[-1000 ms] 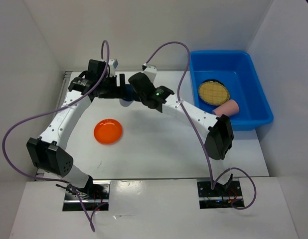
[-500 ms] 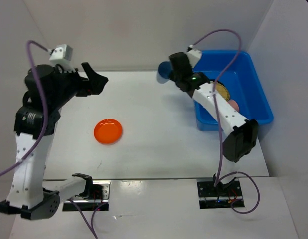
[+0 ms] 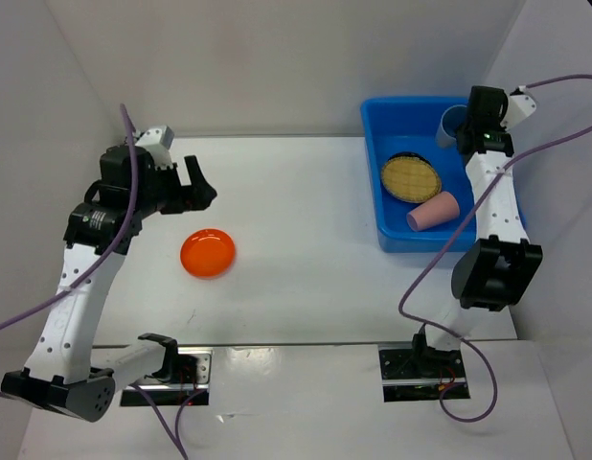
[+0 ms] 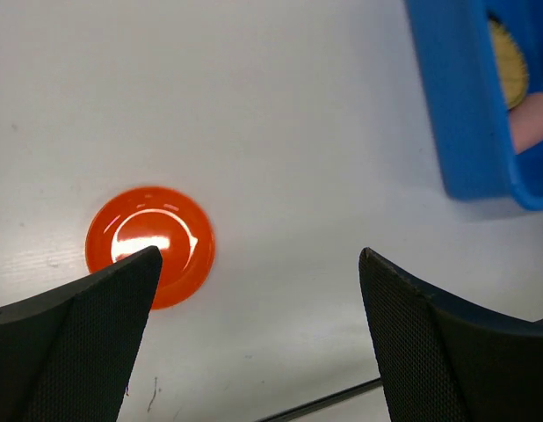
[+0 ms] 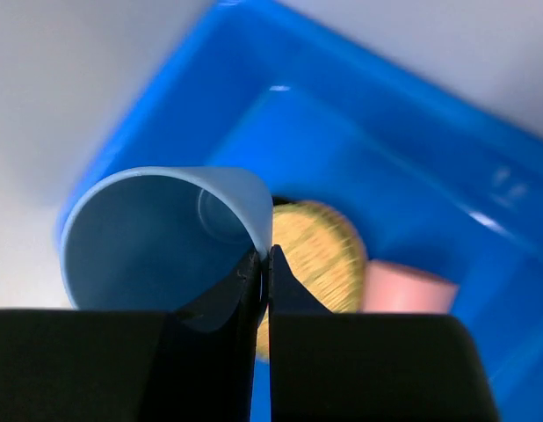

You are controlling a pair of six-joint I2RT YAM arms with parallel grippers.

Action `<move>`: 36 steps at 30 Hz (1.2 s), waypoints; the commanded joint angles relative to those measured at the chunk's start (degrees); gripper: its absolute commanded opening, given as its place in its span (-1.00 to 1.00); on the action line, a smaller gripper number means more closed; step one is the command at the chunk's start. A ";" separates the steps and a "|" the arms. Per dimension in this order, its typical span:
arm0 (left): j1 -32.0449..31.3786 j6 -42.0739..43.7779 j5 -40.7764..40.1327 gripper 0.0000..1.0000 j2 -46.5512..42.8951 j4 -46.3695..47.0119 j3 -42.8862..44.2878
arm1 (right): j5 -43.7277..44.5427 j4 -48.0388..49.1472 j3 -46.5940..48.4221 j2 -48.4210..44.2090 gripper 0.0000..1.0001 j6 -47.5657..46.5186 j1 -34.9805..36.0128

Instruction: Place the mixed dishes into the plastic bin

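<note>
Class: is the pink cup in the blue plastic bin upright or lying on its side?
On its side: the top view shows the pink cup lying lengthwise, tapered wall showing, inside the blue plastic bin.

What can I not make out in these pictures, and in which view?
- Top view: whatever lies under the tan woven plate in the blue bin is covered by it; only a dark rim shows.
- Left wrist view: the bin and the pink cup are cut off by the right edge.
- Right wrist view: the right fingers hide the lower wall of the blue cup; the bin's contents are blurred.
</note>
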 commanded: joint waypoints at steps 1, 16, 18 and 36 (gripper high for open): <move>0.75 2.38 -2.91 0.99 -1.51 -0.25 -3.89 | -3.42 2.04 1.28 4.74 -1.00 -2.19 -4.06; 4.87 5.45 -4.50 0.99 -2.56 -1.48 -12.61 | -1.67 -0.24 11.74 21.80 -1.00 -5.09 -8.38; 5.40 6.59 -6.16 0.99 -2.56 -1.48 -14.36 | -1.67 -0.77 12.27 23.38 -1.00 -5.09 -8.38; 6.46 6.60 -12.93 0.91 7.54 -0.34 -17.01 | -2.20 -8.67 24.99 27.96 0.67 -6.68 -6.71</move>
